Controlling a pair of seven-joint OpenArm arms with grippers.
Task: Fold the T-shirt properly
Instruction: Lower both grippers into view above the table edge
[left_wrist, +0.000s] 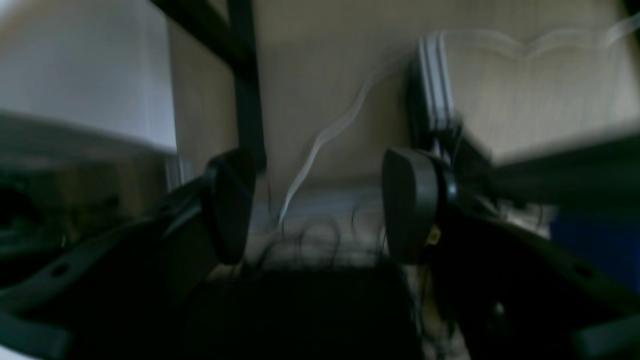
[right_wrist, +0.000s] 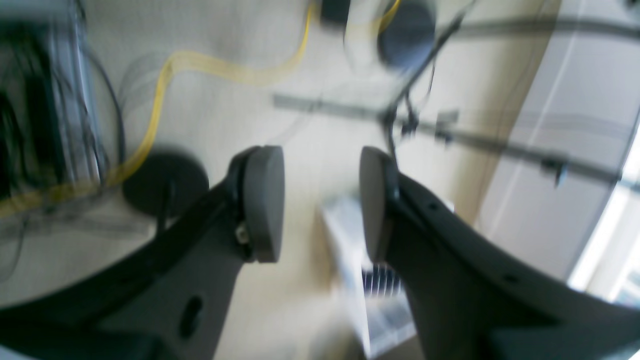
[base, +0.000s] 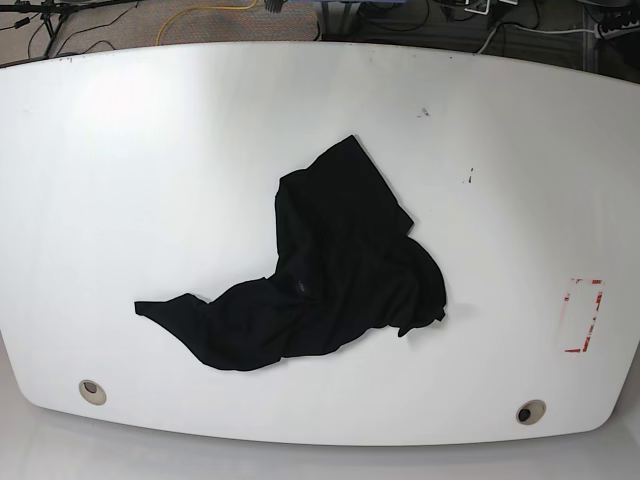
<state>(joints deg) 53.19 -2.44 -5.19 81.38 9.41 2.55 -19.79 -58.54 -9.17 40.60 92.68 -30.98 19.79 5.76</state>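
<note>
The black T-shirt (base: 330, 275) lies crumpled in the middle of the white table (base: 150, 170) in the base view, one part stretching out to the lower left. No arm or gripper shows in the base view. My left gripper (left_wrist: 317, 205) is open and empty in the blurred left wrist view, facing floor and furniture. My right gripper (right_wrist: 320, 205) is open and empty in the right wrist view, also facing the floor. The T-shirt shows in neither wrist view.
A red-marked rectangle (base: 582, 315) is on the table at the right. Two round holes (base: 92, 390) sit near the front edge. A yellow cable (right_wrist: 200, 65) and a round dark base (right_wrist: 165, 182) lie on the floor. A white cable (left_wrist: 325, 135) runs across the floor.
</note>
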